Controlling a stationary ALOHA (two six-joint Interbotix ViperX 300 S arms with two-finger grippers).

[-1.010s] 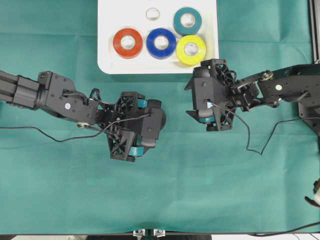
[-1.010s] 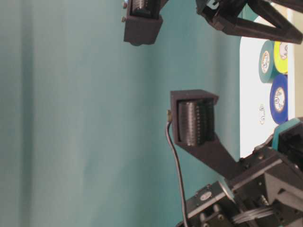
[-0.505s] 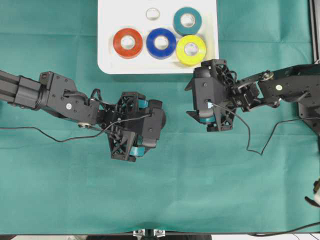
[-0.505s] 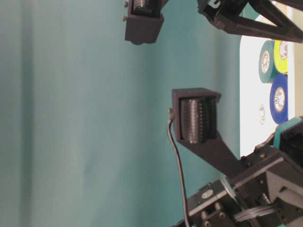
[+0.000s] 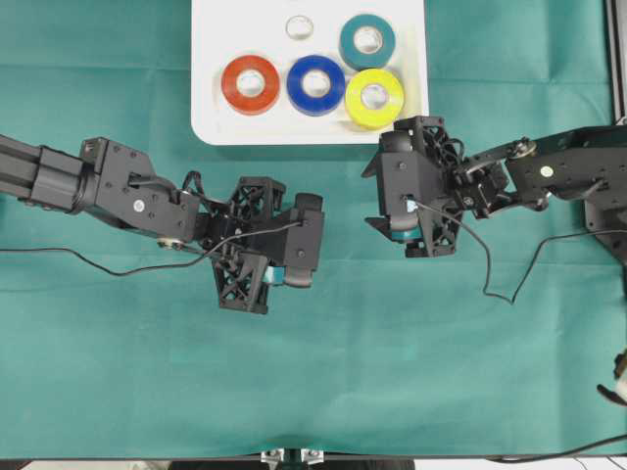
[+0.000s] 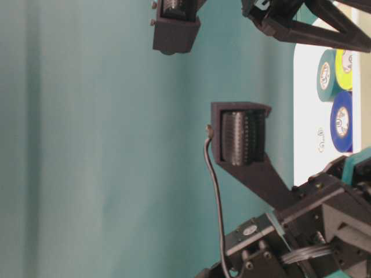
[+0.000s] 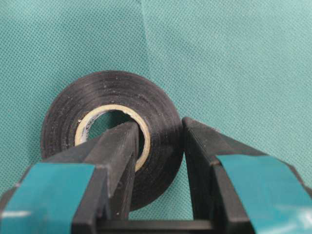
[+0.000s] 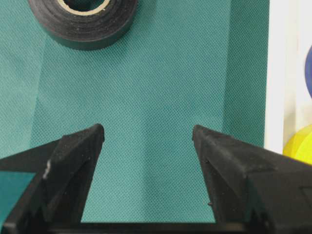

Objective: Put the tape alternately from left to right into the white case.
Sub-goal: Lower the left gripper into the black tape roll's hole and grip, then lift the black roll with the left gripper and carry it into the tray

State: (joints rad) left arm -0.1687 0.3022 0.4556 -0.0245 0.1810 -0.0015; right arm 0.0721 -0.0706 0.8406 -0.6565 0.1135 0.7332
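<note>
One black roll [image 7: 109,131] lower centre, flat on worktop | left claw [image 7: 158,146] clenched through its wall | right claw [image 8: 146,141] released, apparently empty

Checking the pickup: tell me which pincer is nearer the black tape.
Left. The left pincer is shut on the black tape, one finger through its core; the right pincer hangs open, apart from it.

Robot lab bench
You're at a counter [image 5: 118,372] draped in green cloth, two cabled robot arms mounted at its edges.
</note>
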